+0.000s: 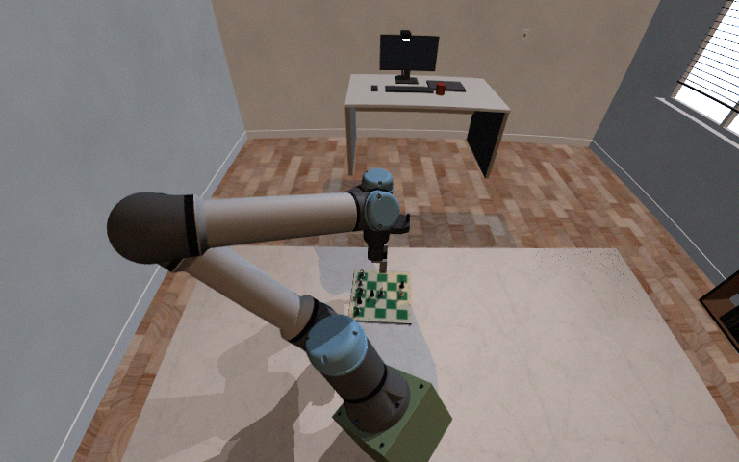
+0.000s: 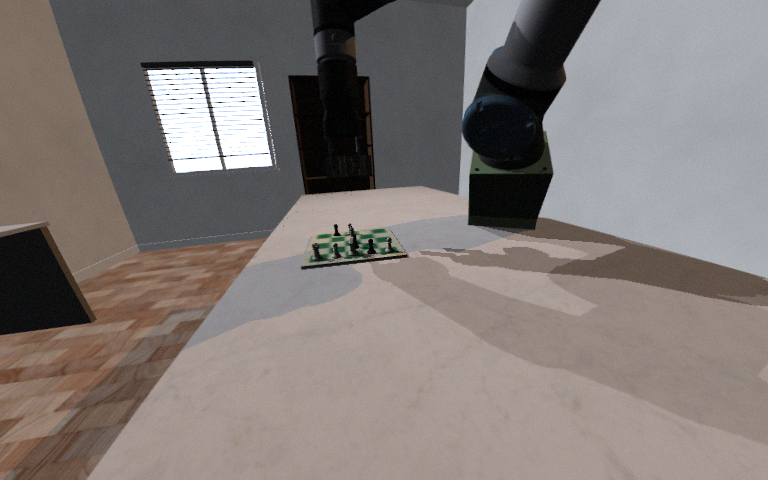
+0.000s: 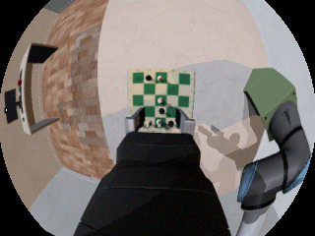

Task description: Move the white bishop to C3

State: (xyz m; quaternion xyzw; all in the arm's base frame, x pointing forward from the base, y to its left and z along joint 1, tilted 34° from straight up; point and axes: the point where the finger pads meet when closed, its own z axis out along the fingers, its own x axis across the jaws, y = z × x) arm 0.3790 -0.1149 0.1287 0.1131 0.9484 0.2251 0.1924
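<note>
The green and cream board (image 1: 403, 314) (image 3: 184, 79) lies on the table. A white piece (image 1: 381, 293) (image 3: 160, 100) stands near its middle with a black piece (image 1: 371, 293) (image 3: 161, 111) beside it. Another white piece (image 1: 401, 294) (image 3: 160, 78) and a black piece (image 1: 401, 284) (image 3: 149, 78) stand near one edge. Several more stand along the opposite edge, partly hidden by my gripper in the wrist view. The pieces appear upright. Which one is the white bishop is too small to tell, and the edge letters are unreadable. My gripper (image 1: 383, 267) (image 2: 347, 165) (image 3: 159, 114) is open, empty and high above the board.
My green base block (image 1: 421, 419) (image 2: 504, 198) (image 3: 271, 93) stands on the same table, off one side of the board. A separate desk (image 1: 420, 100) with a monitor (image 1: 408, 52) and a red cup (image 1: 440, 89) is beyond the table's far edge.
</note>
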